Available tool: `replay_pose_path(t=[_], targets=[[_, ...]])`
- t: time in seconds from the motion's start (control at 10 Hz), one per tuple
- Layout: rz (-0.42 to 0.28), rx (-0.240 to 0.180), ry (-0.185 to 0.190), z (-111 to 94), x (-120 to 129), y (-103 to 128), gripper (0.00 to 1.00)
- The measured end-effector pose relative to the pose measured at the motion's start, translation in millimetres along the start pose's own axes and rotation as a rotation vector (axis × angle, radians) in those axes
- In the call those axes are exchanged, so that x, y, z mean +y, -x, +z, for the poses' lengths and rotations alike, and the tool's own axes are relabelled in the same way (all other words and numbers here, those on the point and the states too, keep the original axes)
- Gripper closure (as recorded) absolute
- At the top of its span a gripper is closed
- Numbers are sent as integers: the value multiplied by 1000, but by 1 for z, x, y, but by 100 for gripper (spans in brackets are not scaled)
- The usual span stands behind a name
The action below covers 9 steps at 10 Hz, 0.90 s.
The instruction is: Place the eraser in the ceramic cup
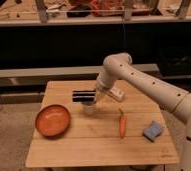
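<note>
While my gripper (pixel 92 96) clamps the eraser (pixel 83 96) at frame centre, I should tilt it endwise; the ceramic cup (pixel 89 108) sits narrow below.

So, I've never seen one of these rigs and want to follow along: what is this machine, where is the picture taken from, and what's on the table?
The white jointed thing is a robot arm reaching in from the right. Its grasping end, the gripper, sits over the back middle of the wooden table. There is one view only, looking down at the table from the front. At the gripper lies a flat black eraser, level, just above a small pale ceramic cup; it appears held, though I cannot tell how the jaws stand. Also on the table: an orange plate left, a carrot, a blue sponge right, and a white object behind the arm.
</note>
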Motion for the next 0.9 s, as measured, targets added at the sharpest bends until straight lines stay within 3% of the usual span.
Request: replay_pose_path(t=[0.2, 0.6, 0.9], targets=[[2, 3, 3, 0, 0, -2, 81], [-3, 7, 12, 2, 0, -1, 63], [-1, 13, 17, 3, 0, -2, 60]])
